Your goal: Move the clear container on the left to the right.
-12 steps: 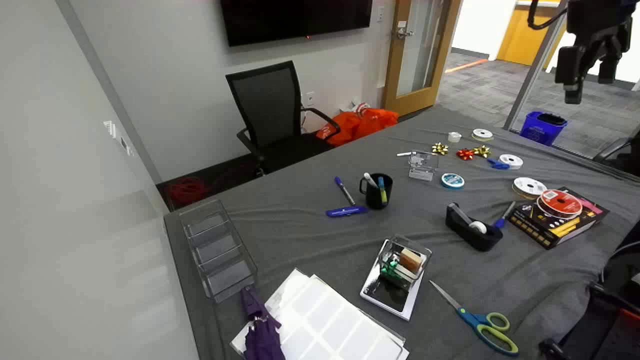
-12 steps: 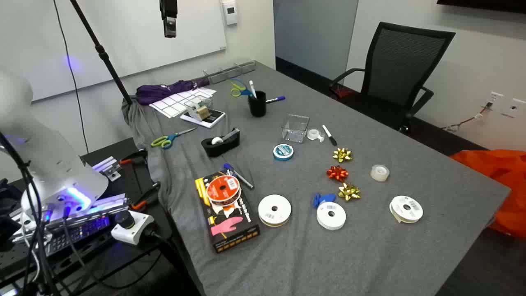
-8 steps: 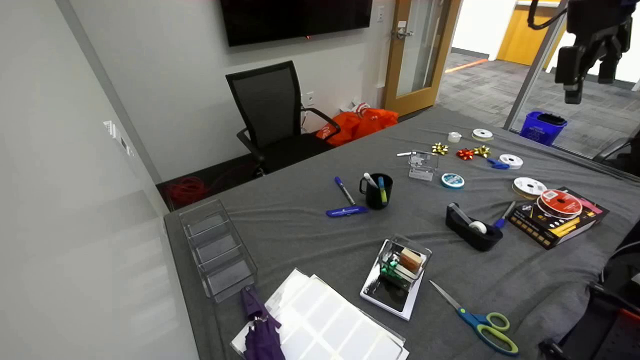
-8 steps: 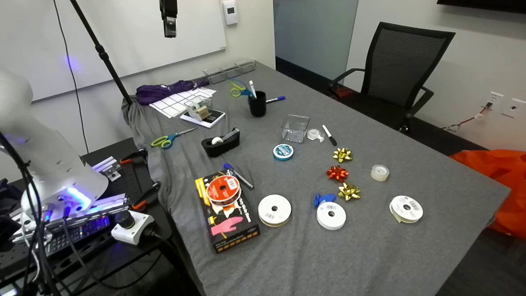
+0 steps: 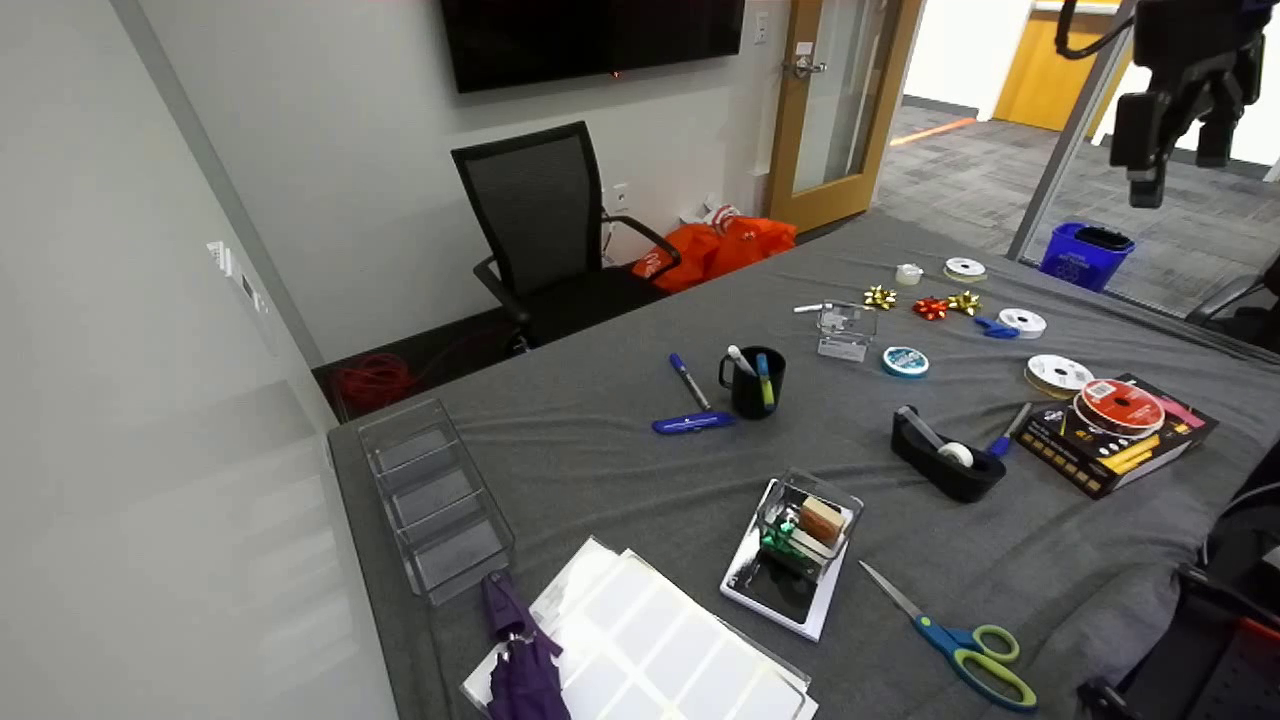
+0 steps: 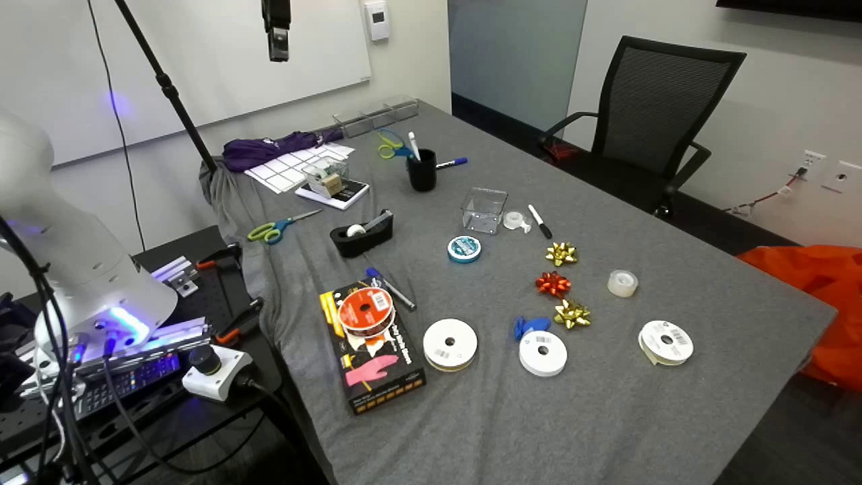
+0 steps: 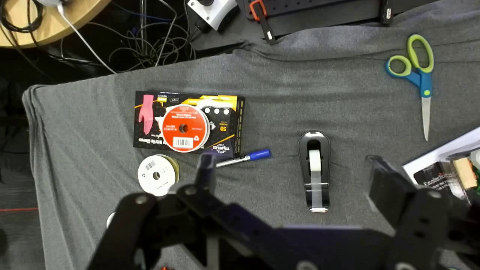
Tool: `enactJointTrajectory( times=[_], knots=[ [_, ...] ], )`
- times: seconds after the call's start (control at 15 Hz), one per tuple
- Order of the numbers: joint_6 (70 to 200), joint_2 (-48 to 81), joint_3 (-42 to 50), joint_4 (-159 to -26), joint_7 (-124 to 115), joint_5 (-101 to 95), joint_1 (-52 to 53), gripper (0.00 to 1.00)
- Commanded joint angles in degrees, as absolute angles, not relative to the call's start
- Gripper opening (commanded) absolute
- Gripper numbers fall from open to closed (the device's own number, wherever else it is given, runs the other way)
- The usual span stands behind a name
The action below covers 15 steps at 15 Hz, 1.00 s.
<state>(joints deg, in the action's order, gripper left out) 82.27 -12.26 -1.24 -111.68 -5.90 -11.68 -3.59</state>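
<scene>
The end effector (image 7: 291,168) stands wide; the clear container (image 5: 800,488) rests, it seems, upright on the dark panel (image 5: 782,597).

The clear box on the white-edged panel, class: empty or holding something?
Not empty: in an exterior view, a brown block and a shiny green item show inside the clear box.

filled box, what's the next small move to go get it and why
Probably slide the end effector sideways toward the filled box, jaws open, before lowering. In the wrist view the dispenser shows between the spread jaws, while the filled box sits off to the right, cut off by the picture's edge, so going straight down would likely meet the dispenser instead.
</scene>
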Motion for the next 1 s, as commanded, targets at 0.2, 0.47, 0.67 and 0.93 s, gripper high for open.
enactJointTrajectory(
  times=[0.2, 0.47, 0.67, 0.93],
  knots=[
    [82.3, -11.5, -0.5, -111.5, -5.6, -11.7, -2.8, 1.0],
    [86.1, -10.7, 0.8, -112.7, -4.4, -10.8, -3.2, 1.0],
    [91.3, -10.2, 1.8, -115.3, -4.8, -8.8, -3.3, 1.0],
    [100.4, -10.4, 2.8, -121.6, -3.2, -1.7, -2.9, 1.0]
  ],
)
